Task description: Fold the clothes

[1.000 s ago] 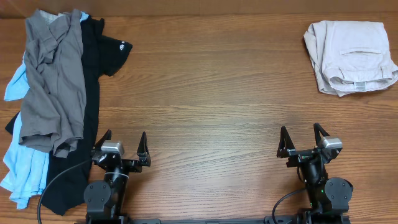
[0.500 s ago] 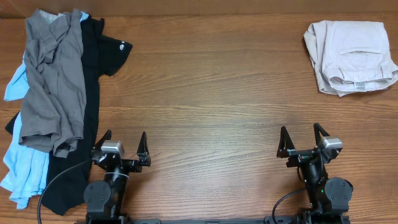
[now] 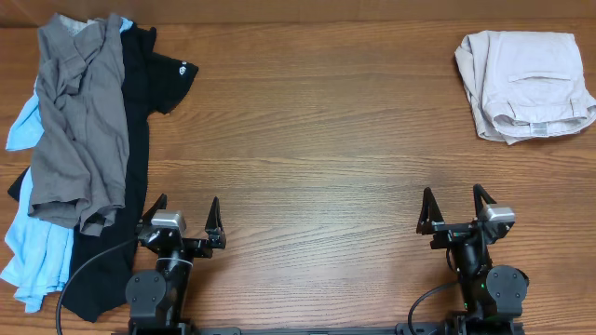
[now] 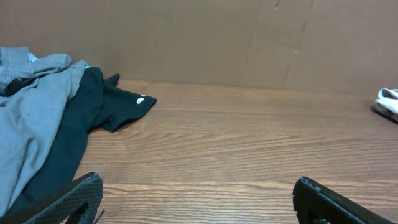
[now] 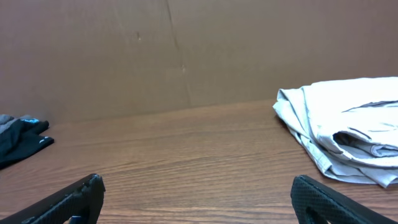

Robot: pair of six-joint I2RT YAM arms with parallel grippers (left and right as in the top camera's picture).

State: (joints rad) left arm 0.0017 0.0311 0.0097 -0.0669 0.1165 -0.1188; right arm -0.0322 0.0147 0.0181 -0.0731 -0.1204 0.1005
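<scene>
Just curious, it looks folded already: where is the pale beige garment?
Overhead view: the beige garment lies in the far right corner of the table, apart from the right tool.

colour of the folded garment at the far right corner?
The folded garment is pale beige, near off-white; clearest in the overhead view.

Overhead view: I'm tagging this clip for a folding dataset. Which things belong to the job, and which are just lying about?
Job in hand:
grey garment, black T-shirt and light-blue shirt, heaped at the left
folded cream garment, far right corner
left tool and right tool, both open and empty

Just there:
wooden table
cardboard wall behind it
</scene>
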